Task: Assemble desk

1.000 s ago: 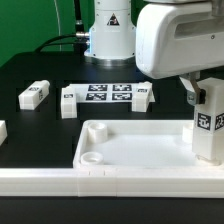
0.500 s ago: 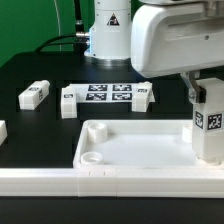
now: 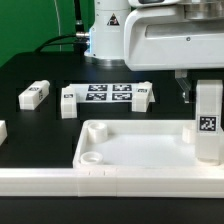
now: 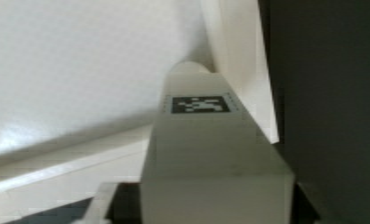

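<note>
White plastic in my jaws: my gripper (image 3: 204,90) is clenched on the upper end of the white square-section plastic leg (image 3: 207,140). In the wrist view it fills the gap between my fingers (image 3: 185,90).
Leg axis: upright, running straight down from the jaws, in line with my fingers.
Leg foot: inside the white rimmed tray-like plastic tabletop (image 3: 140,155), at its near corner on the exterior view's right. The corner socket beneath is hidden, so I cannot tell whether the leg is seated.
Judgement: the coming move turns on keeping that axis plumb over the corner.
Leg label: black-and-white square tags on more than one face, no words.
Farther out: the flat white marker board (image 3: 108,94) carries several tags, with a loose white tagged leg (image 3: 68,103) just beside its left end in the exterior view.
Writing: none readable anywhere.
</note>
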You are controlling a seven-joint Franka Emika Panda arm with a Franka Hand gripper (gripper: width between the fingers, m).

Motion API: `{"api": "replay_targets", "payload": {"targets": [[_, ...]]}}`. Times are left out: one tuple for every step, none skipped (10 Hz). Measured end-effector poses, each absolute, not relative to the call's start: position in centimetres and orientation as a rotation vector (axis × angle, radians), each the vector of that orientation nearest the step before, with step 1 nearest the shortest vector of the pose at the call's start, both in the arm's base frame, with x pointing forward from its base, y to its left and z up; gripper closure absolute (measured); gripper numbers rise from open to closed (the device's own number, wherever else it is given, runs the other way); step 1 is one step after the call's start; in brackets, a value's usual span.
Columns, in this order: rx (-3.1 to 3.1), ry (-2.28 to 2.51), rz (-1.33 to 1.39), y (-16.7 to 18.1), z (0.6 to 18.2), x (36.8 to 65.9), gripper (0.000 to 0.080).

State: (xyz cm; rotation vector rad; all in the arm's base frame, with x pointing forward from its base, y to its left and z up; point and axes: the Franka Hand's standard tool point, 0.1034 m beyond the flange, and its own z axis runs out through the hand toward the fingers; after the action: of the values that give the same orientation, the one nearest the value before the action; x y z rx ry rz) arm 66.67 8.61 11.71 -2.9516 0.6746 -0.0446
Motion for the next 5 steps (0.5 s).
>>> {"api": "replay_targets", "payload": {"targets": [[-2.904,0.815,-0.024,8.43,11.69,66.78,0.0509],[-2.843,1.007,-0.009,8.37,11.66,66.77,0.0509],[-2.821,1.062,-0.005,8.35,11.66,66.77,0.0509],[-2.779,1.168,0.002,8.31,11.65,66.75,0.0509],[-2.730,1.284,0.010,8.42,11.64,66.72,0.0509]]}}
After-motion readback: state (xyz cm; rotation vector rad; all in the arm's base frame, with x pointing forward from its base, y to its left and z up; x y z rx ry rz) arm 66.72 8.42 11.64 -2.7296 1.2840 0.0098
